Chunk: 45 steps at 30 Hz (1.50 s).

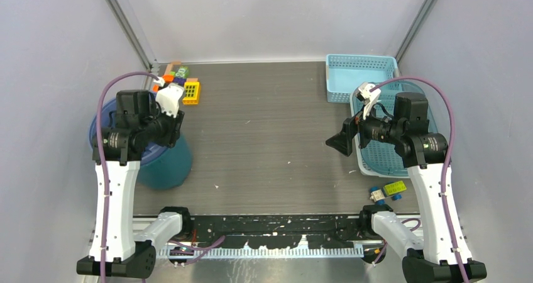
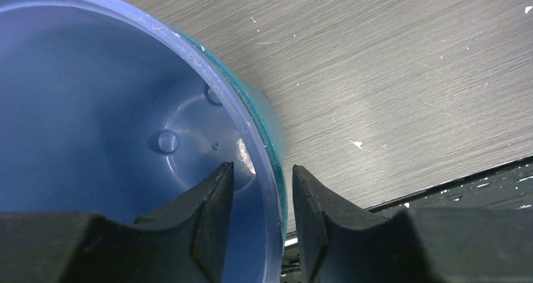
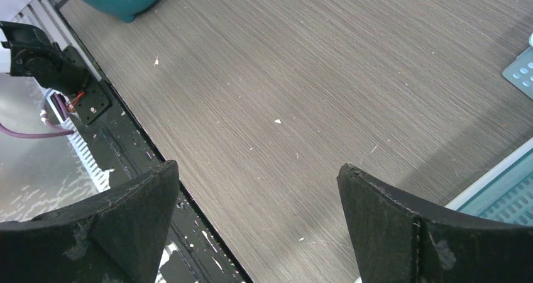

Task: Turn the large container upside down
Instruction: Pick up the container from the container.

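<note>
Two fingers [image 2: 214, 201] of the left gripper [image 2: 263, 170] straddle the container [image 1: 166, 163] rim, one inside, one outside, partly open with slight gaps either side. It stands upright at the table's [image 1: 270, 126] left edge. The right gripper [image 3: 258, 170] hangs spread wide beside the basket [image 1: 377, 160].

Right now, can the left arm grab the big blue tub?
Probably yes. The left gripper straddles the rim of the large container, one finger inside and one outside, with the teal tub's rim also in between. The jaws just do not look pinched on it yet.
</note>
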Motion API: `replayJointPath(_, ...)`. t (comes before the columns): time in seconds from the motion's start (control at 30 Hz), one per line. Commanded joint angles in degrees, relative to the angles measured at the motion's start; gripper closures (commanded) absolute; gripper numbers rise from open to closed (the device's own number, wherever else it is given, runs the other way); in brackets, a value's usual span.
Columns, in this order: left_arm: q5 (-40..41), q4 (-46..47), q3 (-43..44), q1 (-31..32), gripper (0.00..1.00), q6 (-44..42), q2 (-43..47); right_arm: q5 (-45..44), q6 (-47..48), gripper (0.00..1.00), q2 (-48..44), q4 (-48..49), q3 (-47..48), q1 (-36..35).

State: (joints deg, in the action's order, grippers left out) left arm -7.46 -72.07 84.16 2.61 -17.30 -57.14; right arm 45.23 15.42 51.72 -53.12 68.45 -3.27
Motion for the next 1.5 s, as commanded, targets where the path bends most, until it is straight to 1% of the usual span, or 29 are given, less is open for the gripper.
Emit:
replayJointPath(0.0,1.0,-0.5,1.2,-0.1,0.62,-0.6,0.8,-0.2,-0.5,0.00,-0.9,2.4,-0.1,-0.3)
replayJointPath(0.13,1.2,-0.4,1.9,-0.1,0.68,-0.6,0.6,-0.3,-0.5,0.00,-0.9,2.4,-0.1,-0.3)
replayJointPath(0.47,2.6,1.6,2.5,-0.1,0.99,-0.9,1.5,-0.2,-0.4,0.00,-1.0,2.6,-0.2,-0.3)
replayJointPath(0.5,2.9,1.9,2.7,-0.1,1.00,-1.1,1.6,-0.2,-0.5,0.00,-1.0,2.5,-0.2,-0.4)
replayJointPath(0.7,2.3,3.0,3.7,0.0,1.00,-2.4,2.1,-0.2,-0.4,0.00,-0.9,2.6,-0.2,-0.4)
replayJointPath(1.0,1.4,5.6,5.9,0.0,1.00,-3.5,5.3,-0.2,-0.4,0.00,-0.9,2.7,-0.2,-0.5)
replayJointPath(1.47,4.0,7.7,9.4,-0.1,1.00,-5.7,5.7,-0.2,-0.5,0.00,-1.1,2.7,-0.2,-0.4)
